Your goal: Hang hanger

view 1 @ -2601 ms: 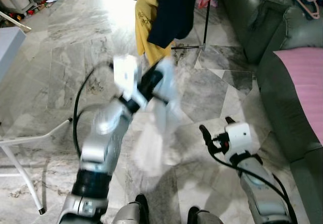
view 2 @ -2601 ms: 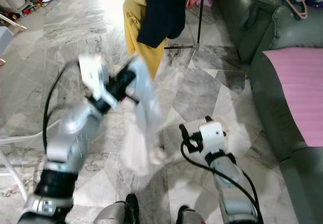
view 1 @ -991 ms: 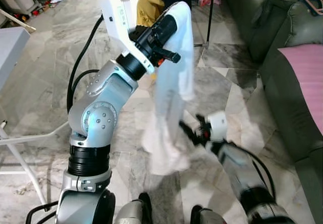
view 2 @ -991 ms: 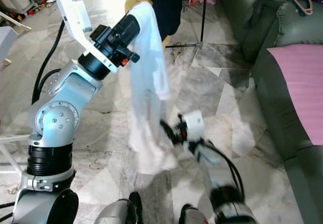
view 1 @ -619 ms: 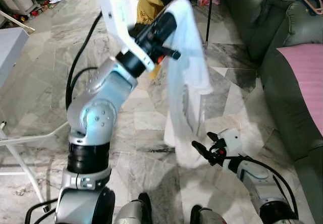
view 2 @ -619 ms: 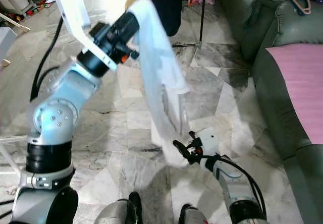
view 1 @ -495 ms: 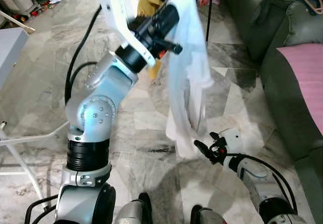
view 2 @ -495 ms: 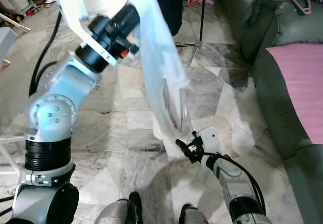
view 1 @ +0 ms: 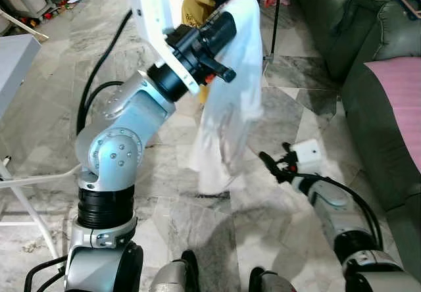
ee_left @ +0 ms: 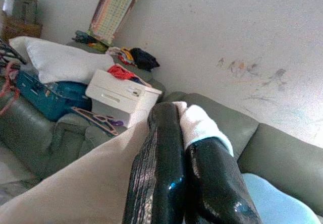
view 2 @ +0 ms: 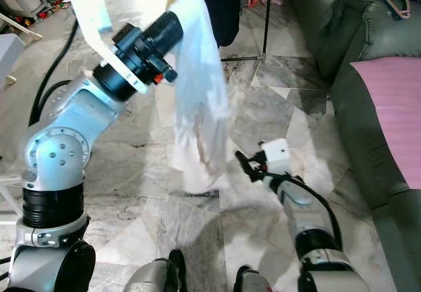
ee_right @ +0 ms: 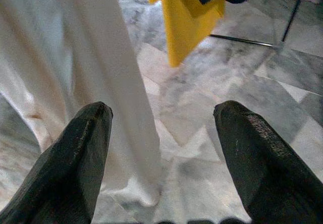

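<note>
White garment [view 1: 230, 101]: held aloft over the marble floor [view 1: 66, 88], pinched at its top edge by the left gripper [ee_left: 184, 133], fingers pressed together on the cloth. It hangs limp in long folds; judged light, soft and apt to swing or slip. No hanger can be made out inside it.

Right gripper [view 1: 271, 166]: low, just beside the hem, fingers spread wide, holding nothing.

Clothes rack [view 1: 273, 16]: beyond, bearing a yellow garment [ee_right: 194, 17] and a dark one.

Suggested hold: the upper edge or shoulder, never the loose hem.
</note>
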You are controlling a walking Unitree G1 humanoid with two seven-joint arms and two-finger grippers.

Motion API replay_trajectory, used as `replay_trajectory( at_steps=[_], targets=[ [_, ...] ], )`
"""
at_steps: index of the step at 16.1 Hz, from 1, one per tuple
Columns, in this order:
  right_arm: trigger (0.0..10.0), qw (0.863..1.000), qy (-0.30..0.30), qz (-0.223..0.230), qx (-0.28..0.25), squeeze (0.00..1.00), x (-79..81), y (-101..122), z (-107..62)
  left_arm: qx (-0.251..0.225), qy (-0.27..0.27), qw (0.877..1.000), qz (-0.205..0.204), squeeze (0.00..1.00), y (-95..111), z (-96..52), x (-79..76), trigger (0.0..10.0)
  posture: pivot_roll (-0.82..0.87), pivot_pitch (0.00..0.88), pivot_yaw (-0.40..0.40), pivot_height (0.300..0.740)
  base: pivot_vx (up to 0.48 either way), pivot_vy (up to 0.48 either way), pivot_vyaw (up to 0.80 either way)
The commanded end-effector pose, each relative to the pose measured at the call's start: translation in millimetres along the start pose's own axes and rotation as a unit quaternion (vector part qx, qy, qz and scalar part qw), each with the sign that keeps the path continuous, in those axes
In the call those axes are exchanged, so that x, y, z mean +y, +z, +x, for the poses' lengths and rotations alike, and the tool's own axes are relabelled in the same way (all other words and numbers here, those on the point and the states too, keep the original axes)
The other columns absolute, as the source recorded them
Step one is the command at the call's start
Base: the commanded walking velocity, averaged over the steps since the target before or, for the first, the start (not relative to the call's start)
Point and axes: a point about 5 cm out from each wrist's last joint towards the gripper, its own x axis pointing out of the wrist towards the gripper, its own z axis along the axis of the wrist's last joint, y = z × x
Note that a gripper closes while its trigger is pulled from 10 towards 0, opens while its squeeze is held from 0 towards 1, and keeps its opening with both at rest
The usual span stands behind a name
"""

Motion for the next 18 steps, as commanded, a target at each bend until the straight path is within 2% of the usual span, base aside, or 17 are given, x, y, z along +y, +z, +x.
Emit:
replay_trajectory(
  at_steps=[1,2,3,5,8,10,12,14,15,16,17,18],
  targets=[
    [10.0,1.000,0.026,0.009,0.005,0.00,10.5,0,6.2,-0.011,-0.021,1.000,0.008,0.00,6,1.0,-8.2,10.0,0.04,0.218,0.087,0.740,0.000,0.000,0.00],
    [10.0,0.998,0.063,0.012,-0.001,0.00,23.0,4,12.7,-0.009,-0.018,1.000,0.012,0.00,5,0.7,-7.0,10.0,0.04,0.219,0.081,0.740,0.000,0.000,0.00],
    [10.0,0.997,0.079,0.008,-0.003,0.00,27.5,4,13.6,-0.008,-0.016,1.000,0.013,0.00,5,0.2,-6.1,10.0,0.04,0.219,0.081,0.740,0.000,0.000,0.00],
    [10.0,0.996,0.084,0.003,0.000,0.00,27.2,0,9.9,-0.005,-0.012,1.000,0.014,0.00,4,-1.5,-5.0,10.0,0.05,0.220,0.076,0.740,0.000,0.000,0.00],
    [10.0,0.994,0.110,-0.012,0.021,0.00,18.2,-15,-10.5,-0.004,0.000,1.000,0.019,0.00,4,-4.5,-1.8,10.0,0.06,0.227,0.071,0.740,0.000,0.000,0.00],
    [10.0,0.987,0.158,0.016,0.036,0.00,19.6,-25,-25.5,-0.007,0.000,1.000,0.019,0.00,6,-3.8,-1.4,10.0,0.05,0.228,0.075,0.740,0.000,0.000,0.00],
    [10.0,0.983,0.177,0.025,0.043,0.00,23.8,-29,-29.0,-0.009,-0.005,1.000,0.016,0.00,7,-2.5,-2.2,10.0,0.04,0.230,0.079,0.740,0.000,0.000,0.00],
    [10.0,0.984,0.170,0.024,0.040,0.00,28.7,-28,-22.1,-0.010,-0.011,1.000,0.014,0.00,8,-0.3,-4.0,10.0,0.04,0.229,0.087,0.740,0.000,0.000,0.00],
    [10.0,0.989,0.144,0.014,0.036,0.00,27.5,-25,-15.9,-0.010,-0.014,1.000,0.011,0.00,8,-0.3,-5.2,10.0,0.04,0.231,0.087,0.740,0.000,0.000,0.00],
    [10.0,0.995,0.094,0.004,0.031,0.00,21.7,-19,-7.2,-0.008,-0.015,1.000,0.009,0.00,7,-1.0,-6.5,10.0,0.04,0.232,0.086,0.740,0.000,0.000,0.00],
    [5.9,0.996,0.085,0.002,0.029,0.00,20.5,-18,-5.5,-0.007,-0.017,1.000,0.007,0.00,7,-1.3,-7.0,10.0,0.04,0.233,0.086,0.740,0.000,0.000,0.00],
    [0.0,0.999,0.030,-0.008,0.029,0.00,9.7,-10,0.3,-0.007,-0.022,1.000,0.003,0.00,8,-2.2,-10.6,10.0,0.05,0.237,0.077,0.740,0.000,0.000,0.00]
  ],
)
